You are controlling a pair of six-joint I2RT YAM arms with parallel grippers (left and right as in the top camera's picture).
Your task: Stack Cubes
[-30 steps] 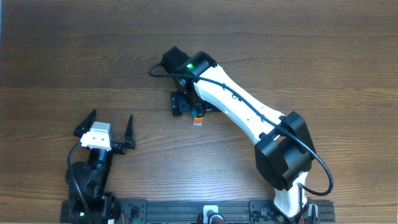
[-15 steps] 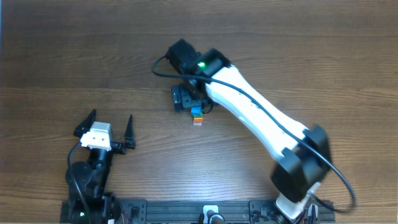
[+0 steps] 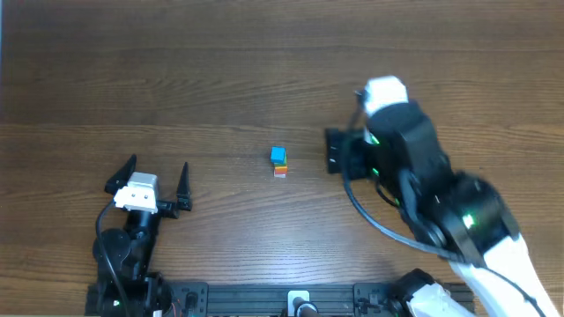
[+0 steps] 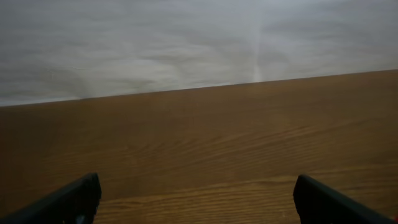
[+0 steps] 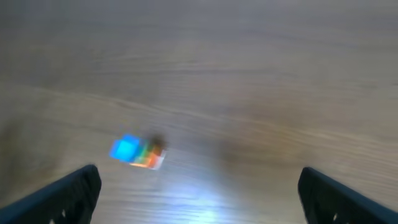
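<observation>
well, at the far left the left gripper sits close to its own base, its two black fingers spread wide with nothing between them, over bare brown wood-grain tabletop and well apart from the task's things. toward the middle of the table stands the small stack of coloured cubes. a bright blue cube sits on top, a green cube lies directly under it, then an orange one, and a paler or reddish sliver shows at the very bottom. how many cubes lie beneath the blue one is too small to count. the stack stands on its own, touched by neither arm. to the right of it the right gripper hangs near the stack but clear of it, and its wrist view shows the fingers parted and empty. judging by this, the stacking looks done: every cube i can see is in the stack, and the blue cube is released on top. what is left is at most for the right arm to draw off toward its base.
</observation>
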